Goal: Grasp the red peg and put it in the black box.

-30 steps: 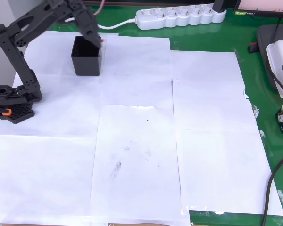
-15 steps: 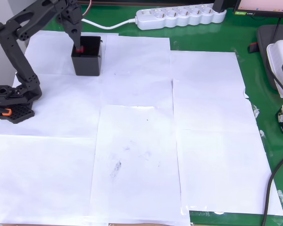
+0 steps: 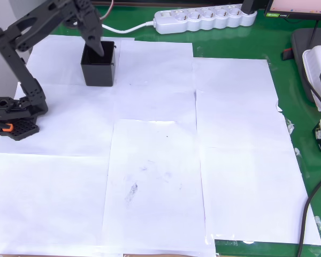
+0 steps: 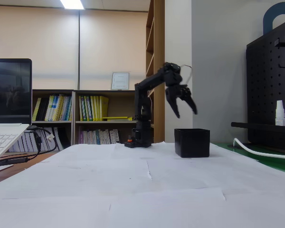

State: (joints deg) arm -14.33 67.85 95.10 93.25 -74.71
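Note:
The black box (image 3: 99,74) stands on white paper at the back left of the overhead view, and right of centre in the fixed view (image 4: 192,142). My gripper (image 3: 96,47) hangs over the box's opening. In the fixed view the gripper (image 4: 185,113) is a little above the box's rim, its two fingers spread apart and open with nothing between them. The red peg is out of view; the inside of the box looks dark.
The arm's base (image 3: 13,115) sits at the left edge. A white power strip (image 3: 203,19) with its cable lies behind the box. White paper sheets (image 3: 160,160) cover a green mat. A laptop (image 4: 4,133) stands far left in the fixed view.
Half a second ago a red peg showed at the fingertips over the box. It no longer shows, and the gripper has shifted slightly right above the opening.

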